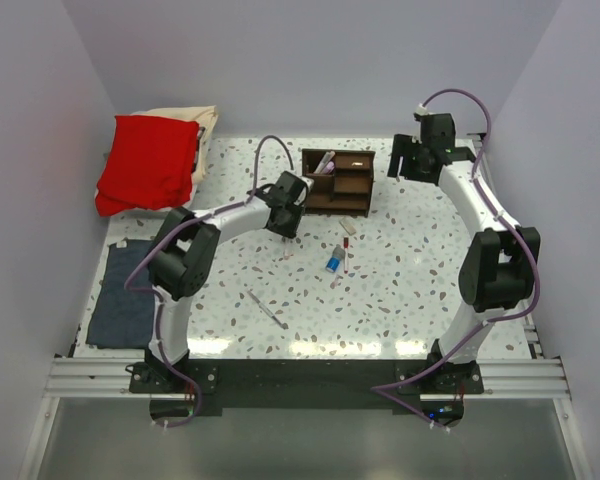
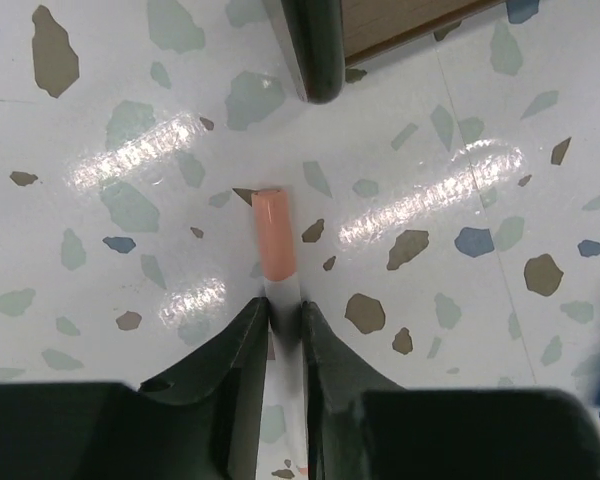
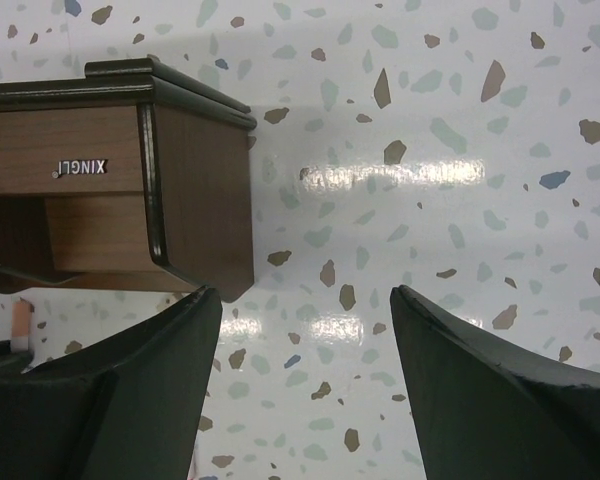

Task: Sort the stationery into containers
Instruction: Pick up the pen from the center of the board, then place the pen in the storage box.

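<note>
The dark brown wooden organizer (image 1: 337, 181) stands at the table's back middle with a pen (image 1: 324, 162) leaning in a top compartment. My left gripper (image 1: 287, 232) is shut on a white pen with a peach-pink cap (image 2: 275, 245), held over the table just left of the organizer's corner (image 2: 318, 50). A blue-and-white cylinder (image 1: 334, 262), a thin reddish pen (image 1: 347, 255), a small reddish piece (image 1: 349, 228) and a silvery pen (image 1: 267, 308) lie on the table. My right gripper (image 3: 305, 300) is open and empty beside the organizer's right side (image 3: 195, 190).
A red cloth (image 1: 148, 162) lies on a cream cloth at the back left. A folded blue-grey cloth (image 1: 125, 293) lies at the left edge. White walls enclose the speckled table on three sides.
</note>
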You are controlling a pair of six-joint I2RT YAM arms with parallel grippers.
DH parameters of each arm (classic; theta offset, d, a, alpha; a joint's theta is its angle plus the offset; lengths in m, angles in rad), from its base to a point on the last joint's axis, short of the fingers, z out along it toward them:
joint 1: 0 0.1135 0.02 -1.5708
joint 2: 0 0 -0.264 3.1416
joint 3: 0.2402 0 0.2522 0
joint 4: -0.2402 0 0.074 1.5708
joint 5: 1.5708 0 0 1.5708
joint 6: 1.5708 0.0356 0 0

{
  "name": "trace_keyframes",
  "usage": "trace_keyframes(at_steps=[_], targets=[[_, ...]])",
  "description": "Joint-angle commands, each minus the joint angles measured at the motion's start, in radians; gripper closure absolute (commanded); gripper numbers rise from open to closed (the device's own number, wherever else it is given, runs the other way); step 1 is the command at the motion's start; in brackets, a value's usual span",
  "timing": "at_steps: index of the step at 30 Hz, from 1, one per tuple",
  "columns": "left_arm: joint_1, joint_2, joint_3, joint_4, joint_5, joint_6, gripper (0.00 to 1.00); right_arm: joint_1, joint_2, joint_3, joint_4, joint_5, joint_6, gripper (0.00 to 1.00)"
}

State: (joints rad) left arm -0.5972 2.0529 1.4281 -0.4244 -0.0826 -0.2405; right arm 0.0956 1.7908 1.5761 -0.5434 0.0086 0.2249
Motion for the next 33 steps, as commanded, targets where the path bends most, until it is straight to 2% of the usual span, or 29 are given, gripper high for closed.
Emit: trace_keyframes(at_steps=[1, 4, 6, 9, 10, 12, 14, 16, 18, 19, 21, 22, 23, 24, 27, 33], targets=[[0.014, 0.009, -0.05, -0.056, 0.161, 0.07, 0.85, -0.005, -0.016, 0.027, 0.02, -0.007, 0.01, 0.28], [0.025, -0.022, -0.052, -0.054, 0.236, 0.113, 1.0, -0.005, -0.016, 0.038, 0.019, -0.007, 0.002, 0.28], [0.04, -0.056, -0.043, -0.077, 0.279, 0.139, 1.0, -0.005, -0.016, 0.042, 0.019, -0.007, -0.005, 0.28], [0.06, -0.109, 0.044, -0.224, 0.343, 0.259, 1.0, -0.004, -0.018, 0.051, 0.017, -0.007, -0.018, 0.28], [0.071, -0.138, 0.063, -0.264, 0.369, 0.345, 1.0, -0.005, -0.016, 0.056, 0.017, -0.007, -0.022, 0.28], [0.086, -0.268, 0.054, -0.248, 0.433, 0.421, 1.0, -0.005, -0.014, 0.061, 0.016, -0.007, -0.024, 0.29], [0.102, -0.398, 0.029, -0.153, 0.498, 0.536, 1.0, -0.005, -0.008, 0.067, 0.014, -0.007, -0.024, 0.29], [0.106, -0.46, 0.009, -0.028, 0.613, 0.648, 1.0, -0.004, -0.007, 0.065, 0.022, -0.004, -0.027, 0.29], [0.109, -0.522, -0.033, 0.126, 0.655, 0.659, 1.0, -0.002, -0.01, 0.056, 0.037, -0.007, -0.035, 0.3], [0.112, -0.537, -0.1, 0.338, 0.655, 0.618, 1.0, 0.0, -0.008, 0.048, 0.04, -0.007, -0.047, 0.3], [0.123, -0.553, -0.187, 0.596, 0.676, 0.571, 1.0, 0.0, -0.01, 0.038, 0.051, -0.034, -0.064, 0.3], [0.131, -0.551, -0.289, 0.888, 0.684, 0.513, 1.0, 0.001, -0.014, 0.018, 0.059, -0.045, -0.085, 0.3], [0.131, -0.53, -0.332, 1.032, 0.681, 0.486, 1.0, 0.0, -0.019, 0.003, 0.092, -0.051, -0.094, 0.3], [0.128, -0.504, -0.325, 1.111, 0.634, 0.469, 1.0, 0.001, -0.036, -0.013, 0.109, -0.052, -0.099, 0.3], [0.128, -0.346, -0.214, 1.159, 0.606, 0.365, 1.0, 0.0, -0.045, -0.033, 0.126, -0.048, -0.116, 0.3], [0.142, -0.102, 0.044, 1.213, 0.567, 0.281, 1.0, 0.001, -0.044, -0.024, 0.117, -0.039, -0.104, 0.3]])
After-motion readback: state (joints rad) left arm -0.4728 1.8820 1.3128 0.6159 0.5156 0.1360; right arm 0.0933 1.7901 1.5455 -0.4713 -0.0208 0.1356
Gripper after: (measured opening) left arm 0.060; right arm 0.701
